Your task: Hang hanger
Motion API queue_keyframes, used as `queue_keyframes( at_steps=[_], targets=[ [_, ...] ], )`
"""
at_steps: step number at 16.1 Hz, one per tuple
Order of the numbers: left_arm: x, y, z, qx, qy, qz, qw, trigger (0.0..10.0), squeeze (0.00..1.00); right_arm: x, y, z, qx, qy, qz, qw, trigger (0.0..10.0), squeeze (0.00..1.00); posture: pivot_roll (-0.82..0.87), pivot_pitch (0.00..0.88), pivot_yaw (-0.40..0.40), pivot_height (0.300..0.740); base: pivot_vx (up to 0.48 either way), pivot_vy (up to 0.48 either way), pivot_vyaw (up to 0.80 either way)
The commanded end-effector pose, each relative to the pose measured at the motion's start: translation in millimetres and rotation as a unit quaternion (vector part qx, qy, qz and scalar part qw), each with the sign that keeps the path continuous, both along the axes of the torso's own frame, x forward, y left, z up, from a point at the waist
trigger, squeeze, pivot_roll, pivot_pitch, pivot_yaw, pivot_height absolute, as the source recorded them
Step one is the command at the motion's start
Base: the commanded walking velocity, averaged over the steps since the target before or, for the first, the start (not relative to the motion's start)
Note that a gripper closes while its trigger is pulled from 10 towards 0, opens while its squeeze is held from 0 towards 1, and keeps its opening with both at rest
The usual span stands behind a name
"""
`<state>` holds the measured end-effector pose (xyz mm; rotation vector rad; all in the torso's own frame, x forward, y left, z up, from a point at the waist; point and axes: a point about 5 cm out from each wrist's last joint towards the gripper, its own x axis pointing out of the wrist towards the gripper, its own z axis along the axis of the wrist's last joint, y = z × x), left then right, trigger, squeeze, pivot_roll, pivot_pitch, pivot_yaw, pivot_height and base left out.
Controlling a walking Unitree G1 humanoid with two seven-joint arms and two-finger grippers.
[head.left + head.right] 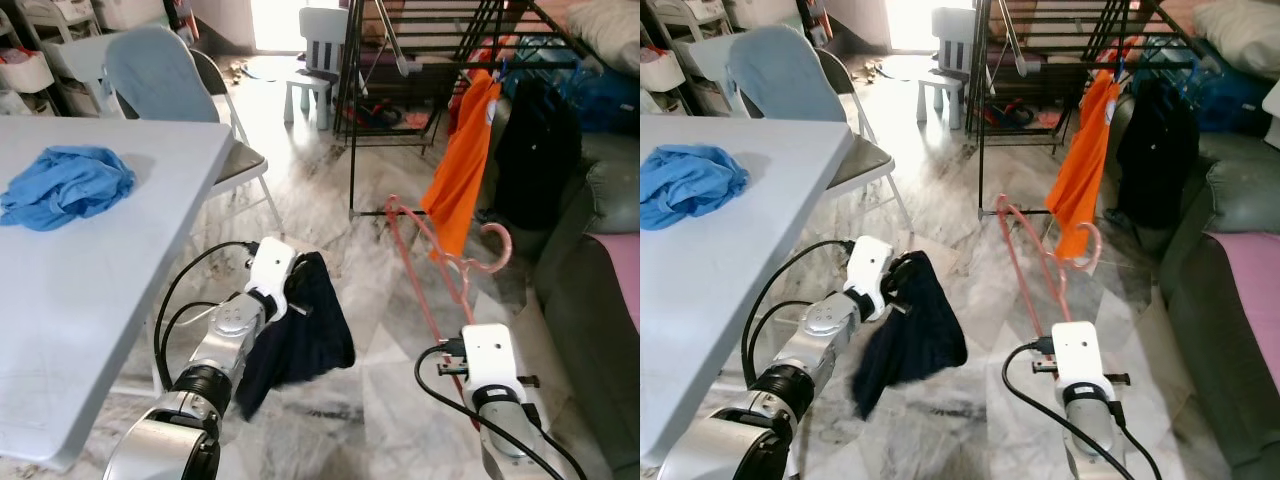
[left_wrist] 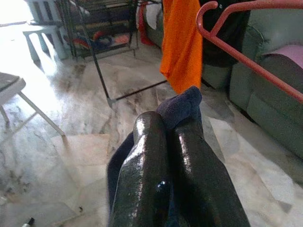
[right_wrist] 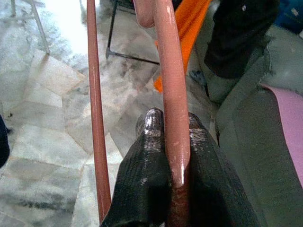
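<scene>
Pink hanger [image 1: 430, 255] is up in the air over the marble floor [image 1: 330, 200], my right hand [image 3: 173, 142] clamped tight on its bar, hook end toward the orange shirt [image 1: 462, 165] hanging on the black drying rack [image 1: 420, 60]. My left hand [image 2: 173, 142] is closed on a dark navy garment [image 1: 300, 335] that droops just off the table's [image 1: 90, 290] near right edge. A blue cloth [image 1: 65, 185] lies bunched on the table near its left edge, with a grey sofa [image 1: 590, 290] beyond the hanger.
</scene>
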<state>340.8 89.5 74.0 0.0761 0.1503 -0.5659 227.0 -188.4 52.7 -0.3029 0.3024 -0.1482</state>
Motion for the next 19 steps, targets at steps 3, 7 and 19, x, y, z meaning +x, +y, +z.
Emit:
queue_keyframes(
  at_steps=[3, 7, 19],
  targets=[
    [2.4, -7.9, 12, -0.017, -0.027, -0.022, 0.999, 10.0, 0.0, 0.5, -5.6, -1, -0.002, 0.004, -0.025, 1.0, 10.0, 0.0, -0.02, 0.0, 0.032, 0.74, 0.0, 0.0, -0.42],
    [5.6, -6.6, 15, -0.031, -0.022, -0.011, 0.999, 10.0, 0.0, 6.6, 7.8, 2, 0.006, -0.006, 0.005, 1.0, 10.0, 0.0, -0.03, 0.0, 0.052, 0.74, 0.0, 0.0, -0.17],
    [39.2, -14.2, 69, 0.155, -0.138, -0.046, 0.977, 10.0, 0.0, -36.9, -61.1, 46, -0.13, 0.133, 0.197, 0.963, 10.0, 0.0, -0.08, 0.0, 0.106, 0.74, 0.0, 0.0, 0.0]
  ],
)
